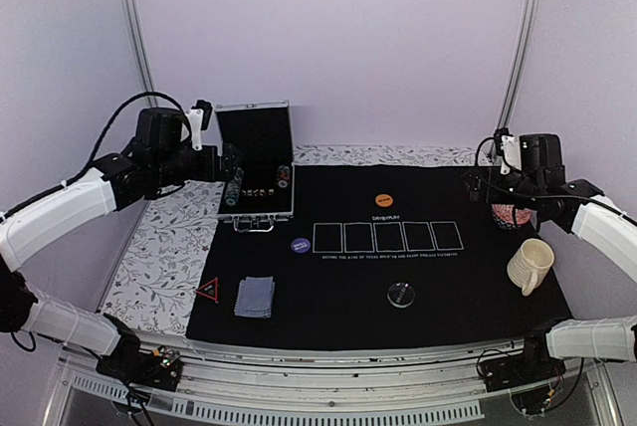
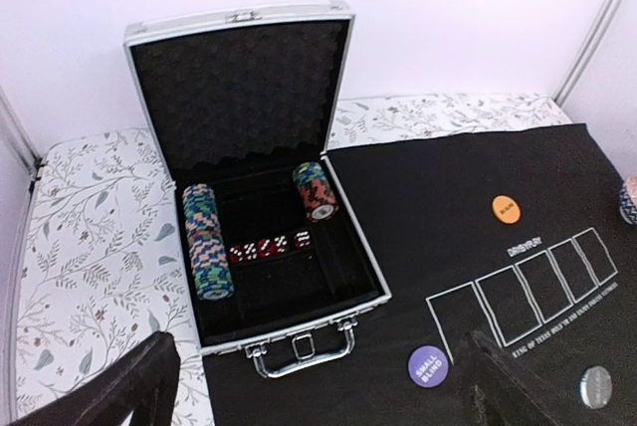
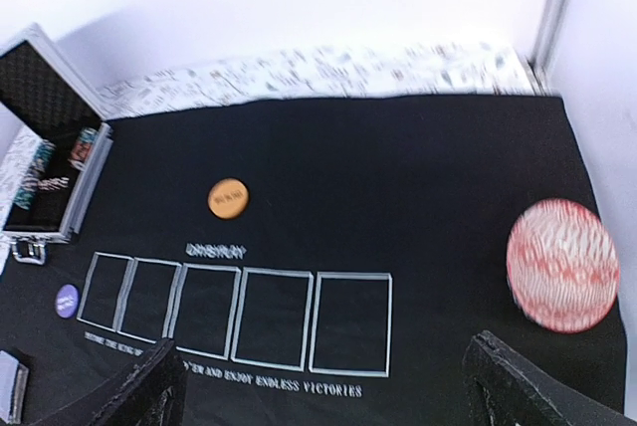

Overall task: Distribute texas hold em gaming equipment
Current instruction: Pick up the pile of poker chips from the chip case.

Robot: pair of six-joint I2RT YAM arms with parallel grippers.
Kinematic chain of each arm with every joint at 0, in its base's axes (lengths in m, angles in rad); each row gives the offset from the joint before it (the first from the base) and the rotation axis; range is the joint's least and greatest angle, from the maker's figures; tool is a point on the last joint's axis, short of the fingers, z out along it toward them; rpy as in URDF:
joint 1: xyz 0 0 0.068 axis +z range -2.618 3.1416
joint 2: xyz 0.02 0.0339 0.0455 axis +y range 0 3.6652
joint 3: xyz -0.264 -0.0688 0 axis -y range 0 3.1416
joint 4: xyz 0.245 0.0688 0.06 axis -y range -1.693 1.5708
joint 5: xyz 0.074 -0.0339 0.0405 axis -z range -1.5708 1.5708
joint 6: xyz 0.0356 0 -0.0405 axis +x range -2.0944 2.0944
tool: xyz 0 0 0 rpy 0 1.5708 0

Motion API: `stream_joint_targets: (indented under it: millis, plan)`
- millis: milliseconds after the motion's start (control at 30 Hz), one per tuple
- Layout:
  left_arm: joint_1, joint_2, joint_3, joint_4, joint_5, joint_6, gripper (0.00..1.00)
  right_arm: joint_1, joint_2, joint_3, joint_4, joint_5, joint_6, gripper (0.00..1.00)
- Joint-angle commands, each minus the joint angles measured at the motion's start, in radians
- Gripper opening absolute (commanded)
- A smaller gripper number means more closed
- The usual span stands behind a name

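Although an orange chip, a purple chip, a card deck, a red triangle marker and a clear disc lie out on the black mat, the bulk of the chips sits in the open case at the far left of the worktop. Left tool: fingers spread to full width with nothing between them, hovering at the handle side of the case and looking down into it. The long chip stack lies on its side in the left compartment, ahead of and below this tool and a little to its left. Its long axis runs from the handle side toward the hinged lid, away from the tool and square across the line on which the fingers close. A shorter chip stack lies tilted by the case's right wall, further in. Right tool: likewise wide apart and empty, over the right end of the mat, well apart from the case. Judgement: the left arm is plainly the nearer for any chip pick, and the long stack's lie suits a straddling grip with little wrist turn, though the case wall just beside it leaves scant room for the outer finger.
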Motion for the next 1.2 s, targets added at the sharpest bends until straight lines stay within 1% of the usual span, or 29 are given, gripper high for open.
stream_joint_targets:
  millis: [0,100,167,233,500,633,733,833,967,1000,1167]
  plan:
    - [0.052,-0.035,-0.095,0.058,-0.072,-0.024,0.98,-0.004,0.012,0.030,0.047,-0.026,-0.098,0.99]
    - [0.082,-0.049,-0.124,0.086,-0.076,-0.039,0.98,-0.010,0.005,-0.063,0.165,-0.009,-0.115,0.99]
    - [0.111,-0.050,-0.132,0.096,-0.039,-0.055,0.98,-0.018,0.004,-0.086,0.235,-0.059,-0.102,0.99]
    - [0.127,-0.045,-0.136,0.090,-0.031,-0.065,0.98,-0.019,0.008,-0.079,0.264,-0.076,-0.106,0.99]
    - [0.129,-0.019,-0.136,0.076,-0.012,-0.056,0.98,-0.020,0.059,0.052,0.126,-0.077,-0.146,0.99]
    - [0.129,-0.008,-0.117,0.062,0.013,-0.060,0.98,-0.020,0.063,0.070,0.118,-0.053,-0.162,0.99]
    - [0.135,-0.007,-0.137,0.078,0.024,-0.068,0.98,-0.021,0.049,-0.010,0.191,0.000,-0.149,0.99]
    - [0.156,0.010,-0.151,0.080,0.046,-0.084,0.98,-0.021,0.030,-0.082,0.277,-0.007,-0.103,0.99]
    - [0.178,0.048,-0.133,0.068,0.067,-0.089,0.98,-0.021,-0.019,-0.210,0.469,-0.015,-0.065,0.99]
    - [0.182,0.072,-0.128,0.049,0.036,-0.079,0.98,-0.021,-0.044,-0.262,0.535,-0.012,-0.078,0.99]
    - [0.187,0.120,-0.091,0.022,0.021,-0.034,0.98,-0.021,-0.098,-0.337,0.570,-0.035,-0.149,0.99]
